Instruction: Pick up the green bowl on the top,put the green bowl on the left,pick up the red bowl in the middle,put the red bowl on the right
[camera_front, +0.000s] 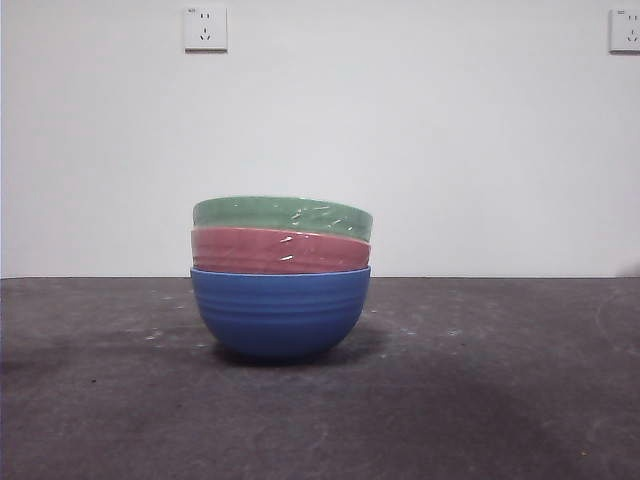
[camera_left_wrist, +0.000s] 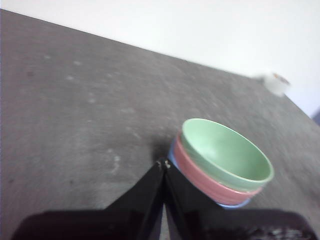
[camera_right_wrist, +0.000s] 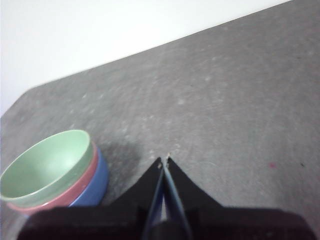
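Observation:
Three bowls stand nested in one stack on the dark grey table. The green bowl (camera_front: 282, 215) is on top, the red bowl (camera_front: 280, 251) in the middle, a blue ribbed bowl (camera_front: 280, 312) at the bottom. The left wrist view shows the green bowl (camera_left_wrist: 225, 154) empty inside, over the red bowl (camera_left_wrist: 200, 175). My left gripper (camera_left_wrist: 164, 163) is shut and empty, apart from the stack. The right wrist view shows the green bowl (camera_right_wrist: 47, 165) and the red bowl (camera_right_wrist: 80, 182). My right gripper (camera_right_wrist: 164, 160) is shut and empty, apart from the stack. Neither arm shows in the front view.
The table (camera_front: 500, 400) stretches to both sides of the stack. A white wall stands behind with two sockets (camera_front: 205, 28). A small blurred white object (camera_left_wrist: 276, 82) lies near the table's far edge in the left wrist view.

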